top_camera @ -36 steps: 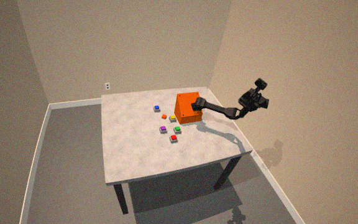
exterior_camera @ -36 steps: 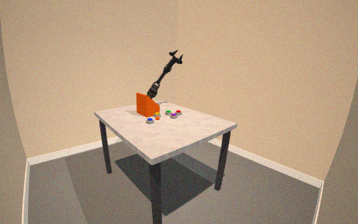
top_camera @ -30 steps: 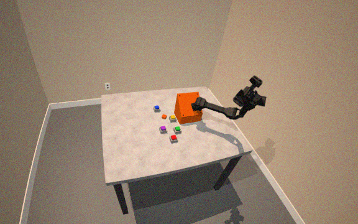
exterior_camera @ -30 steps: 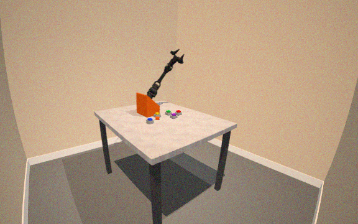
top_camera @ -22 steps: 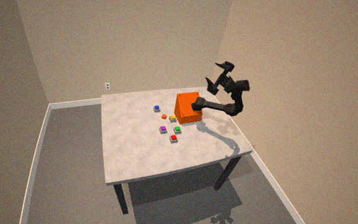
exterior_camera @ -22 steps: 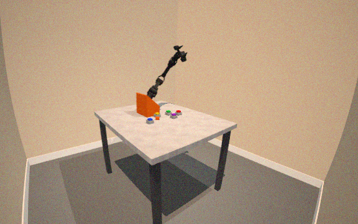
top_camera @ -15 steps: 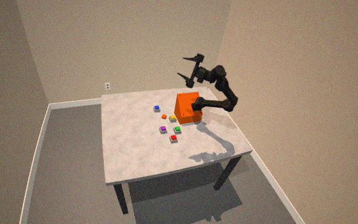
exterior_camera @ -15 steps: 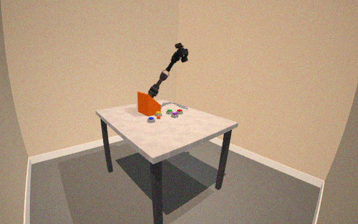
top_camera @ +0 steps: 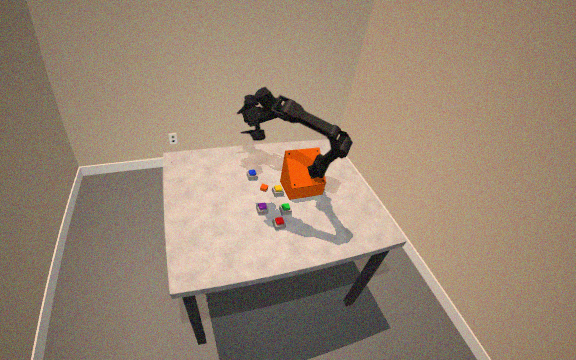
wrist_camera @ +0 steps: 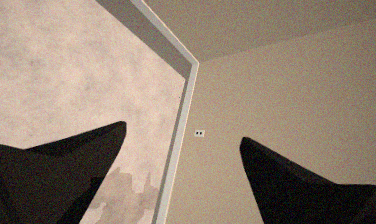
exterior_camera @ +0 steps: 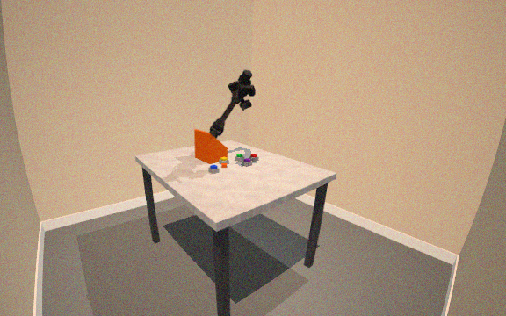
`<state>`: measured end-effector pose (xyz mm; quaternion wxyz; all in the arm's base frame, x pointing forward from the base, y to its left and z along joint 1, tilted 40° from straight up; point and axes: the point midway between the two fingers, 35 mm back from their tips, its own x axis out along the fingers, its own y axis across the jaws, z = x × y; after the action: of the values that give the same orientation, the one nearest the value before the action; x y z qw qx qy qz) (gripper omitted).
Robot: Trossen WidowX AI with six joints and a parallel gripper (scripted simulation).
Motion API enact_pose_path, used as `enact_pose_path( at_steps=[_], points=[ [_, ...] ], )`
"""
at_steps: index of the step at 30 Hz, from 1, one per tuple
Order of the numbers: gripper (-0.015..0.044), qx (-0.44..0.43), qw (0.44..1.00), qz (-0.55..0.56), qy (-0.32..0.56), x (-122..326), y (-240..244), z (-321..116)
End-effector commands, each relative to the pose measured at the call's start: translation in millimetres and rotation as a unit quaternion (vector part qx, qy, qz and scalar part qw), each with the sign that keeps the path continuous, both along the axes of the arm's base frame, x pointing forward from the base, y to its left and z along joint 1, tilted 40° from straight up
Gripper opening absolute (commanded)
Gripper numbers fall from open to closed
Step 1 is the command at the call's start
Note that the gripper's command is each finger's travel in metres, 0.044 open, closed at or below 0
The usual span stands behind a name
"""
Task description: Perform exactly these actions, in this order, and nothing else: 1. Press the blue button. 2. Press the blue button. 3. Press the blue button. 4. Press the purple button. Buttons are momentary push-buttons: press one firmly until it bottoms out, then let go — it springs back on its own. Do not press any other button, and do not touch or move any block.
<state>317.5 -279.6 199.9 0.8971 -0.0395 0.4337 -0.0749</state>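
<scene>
The blue button (top_camera: 252, 172) (exterior_camera: 213, 167) sits on a grey base on the table, the farthest button toward the back edge in the top view. The purple button (top_camera: 262, 206) (exterior_camera: 247, 161) is nearer the table's middle, left of the green one in the top view. My gripper (top_camera: 241, 122) (wrist_camera: 185, 135) is open and empty. It is raised high above the table's back part, well clear of both buttons. In the wrist view its two fingers stand wide apart, and no button shows there.
A yellow button (top_camera: 278, 188), a green button (top_camera: 286, 206) and a red button (top_camera: 279, 221) stand close by. A small orange block (top_camera: 264, 187) (exterior_camera: 224, 165) lies between the blue and yellow buttons. A large orange wedge (top_camera: 300, 167) (exterior_camera: 206, 148) stands at the arm's base.
</scene>
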Motion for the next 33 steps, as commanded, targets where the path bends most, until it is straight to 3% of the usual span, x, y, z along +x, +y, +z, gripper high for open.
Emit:
enact_pose_path(
  at_steps=[1,11,16,21,30,33],
  points=[
    [0.04,0.092,0.993,0.017,0.069,-4.5,6.0,-73.2],
    [0.04,0.376,0.894,0.046,0.237,-57.2,71.8,-249.8],
    [0.04,0.419,0.869,0.048,0.258,-68.9,87.2,-269.4],
    [0.0269,0.42,0.869,0.048,0.257,-61.0,123.6,-314.6],
    [0.0032,0.42,0.869,0.048,0.257,-60.8,125.9,-317.0],
    [0.002,0.42,0.869,0.048,0.257,-60.8,125.9,-317.0]
  ],
)
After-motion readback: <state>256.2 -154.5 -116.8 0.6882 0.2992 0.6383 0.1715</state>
